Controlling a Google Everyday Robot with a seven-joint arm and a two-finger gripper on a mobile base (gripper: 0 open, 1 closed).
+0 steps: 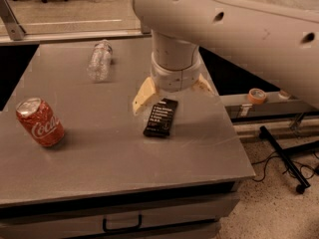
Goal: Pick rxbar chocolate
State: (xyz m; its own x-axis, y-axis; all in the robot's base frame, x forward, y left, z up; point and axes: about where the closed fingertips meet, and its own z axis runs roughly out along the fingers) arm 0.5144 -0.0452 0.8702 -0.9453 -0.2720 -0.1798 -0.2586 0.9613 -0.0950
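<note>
The rxbar chocolate (161, 117) is a flat black wrapper with white text. It lies on the grey table (124, 163), right of the middle. My gripper (173, 98) hangs from the big white arm just above and behind the bar's far end. Its two tan fingers (142, 95) are spread wide apart, one to the left and one to the right of the wrist. The gripper is open and holds nothing. The wrist hides the table right behind the bar.
A red Coca-Cola can (40, 122) stands at the table's left. A clear plastic bottle (99, 60) lies at the back. An orange tape roll (256, 94) sits on a shelf to the right. Black stand legs (281, 158) and cables lie on the floor.
</note>
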